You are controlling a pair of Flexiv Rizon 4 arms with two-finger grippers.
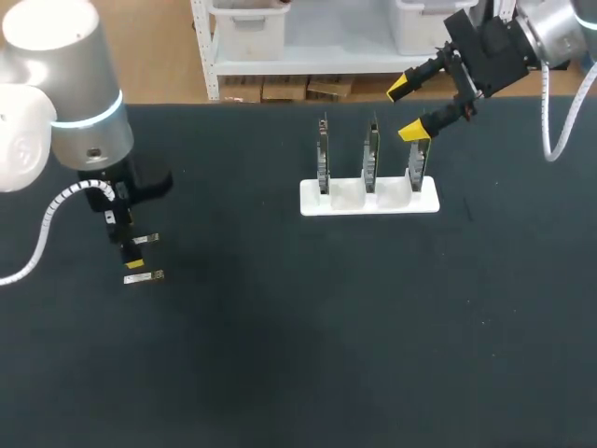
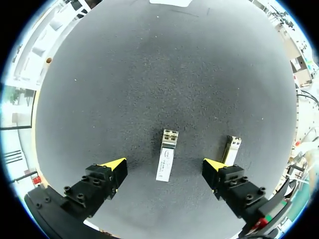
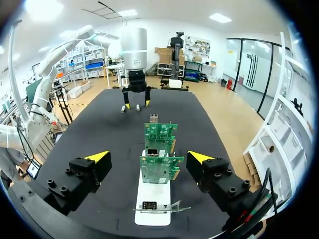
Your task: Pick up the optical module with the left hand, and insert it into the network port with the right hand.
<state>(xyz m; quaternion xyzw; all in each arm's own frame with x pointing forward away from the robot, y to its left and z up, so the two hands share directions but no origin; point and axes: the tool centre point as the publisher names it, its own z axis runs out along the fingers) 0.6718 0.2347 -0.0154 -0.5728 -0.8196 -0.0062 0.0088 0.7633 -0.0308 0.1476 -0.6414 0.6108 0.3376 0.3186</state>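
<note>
Our left arm [image 1: 70,89] is silver-white, cyan ring [image 1: 93,114] around it; white coiled cable [image 1: 47,224] below that ring. Left gripper [image 2: 164,165] and right gripper [image 3: 148,157]: black, hex screws, yellow tips.

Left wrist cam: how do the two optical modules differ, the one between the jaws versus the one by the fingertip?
The centred module lies between the left gripper's open jaws, touching neither; the side module lies off beside one yellow tip. The centred module shows its whole length and a white label; the side module's near end hides behind that tip. Both lie flat on the dark table, roughly parallel.
</note>
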